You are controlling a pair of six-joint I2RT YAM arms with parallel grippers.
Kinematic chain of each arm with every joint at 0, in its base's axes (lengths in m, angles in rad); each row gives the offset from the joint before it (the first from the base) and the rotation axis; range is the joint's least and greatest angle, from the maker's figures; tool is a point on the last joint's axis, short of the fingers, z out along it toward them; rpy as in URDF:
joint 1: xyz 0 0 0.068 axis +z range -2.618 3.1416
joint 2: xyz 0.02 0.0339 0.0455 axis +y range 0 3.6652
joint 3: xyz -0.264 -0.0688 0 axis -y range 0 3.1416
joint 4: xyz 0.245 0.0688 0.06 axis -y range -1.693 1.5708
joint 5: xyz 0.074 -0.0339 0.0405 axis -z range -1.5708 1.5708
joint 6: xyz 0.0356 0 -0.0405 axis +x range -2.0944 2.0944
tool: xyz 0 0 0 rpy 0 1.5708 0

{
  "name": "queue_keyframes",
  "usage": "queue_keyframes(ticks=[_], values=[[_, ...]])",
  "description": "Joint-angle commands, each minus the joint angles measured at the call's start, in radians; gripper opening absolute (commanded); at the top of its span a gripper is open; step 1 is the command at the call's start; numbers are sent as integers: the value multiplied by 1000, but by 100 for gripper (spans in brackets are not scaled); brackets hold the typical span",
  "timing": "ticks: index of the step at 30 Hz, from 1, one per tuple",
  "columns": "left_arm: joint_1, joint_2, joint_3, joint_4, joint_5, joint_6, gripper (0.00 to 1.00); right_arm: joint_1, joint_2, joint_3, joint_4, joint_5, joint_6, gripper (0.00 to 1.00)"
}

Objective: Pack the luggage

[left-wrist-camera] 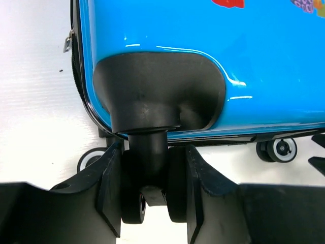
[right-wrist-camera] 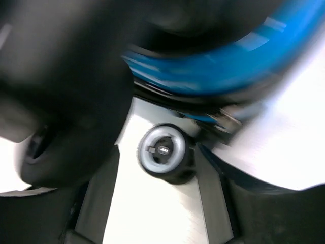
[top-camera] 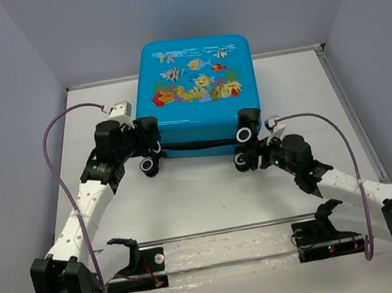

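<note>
The luggage, a bright-blue fish-print suitcase, lies flat at the back middle of the table. A black gap shows between its two shells along the near edge. My left gripper is at its near left corner. In the left wrist view it is shut on a black twin caster wheel under the blue shell. My right gripper is at the near right corner. In the blurred right wrist view it is open, with a grey-hubbed wheel between its fingertips.
Other suitcase wheels show at the left and right of the near edge. A clear strip on black brackets lies between the arm bases. Grey walls close in the table at left, back and right. A zipper pull hangs at the suitcase's left side.
</note>
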Motion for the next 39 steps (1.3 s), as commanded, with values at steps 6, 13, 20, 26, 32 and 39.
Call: queue_keyframes(ticks=[6,13,20,26,32,39], values=[[-8,-29,-28,-33,24,-54,84,4,-143,-118,58,277,189,62],[-8,-86,-82,-80,15,-88,98,4,-176,-118,-11,313,237,63],[-8,-76,-76,-21,55,-111,81,-18,-131,-83,36,341,137,54],[-8,-59,-67,21,60,-130,36,-65,-27,-43,157,260,13,57],[-8,-111,-68,56,37,-160,6,-233,5,-87,358,147,37,57],[-8,-131,-47,96,81,-200,6,-275,128,-48,467,-157,-1,55]])
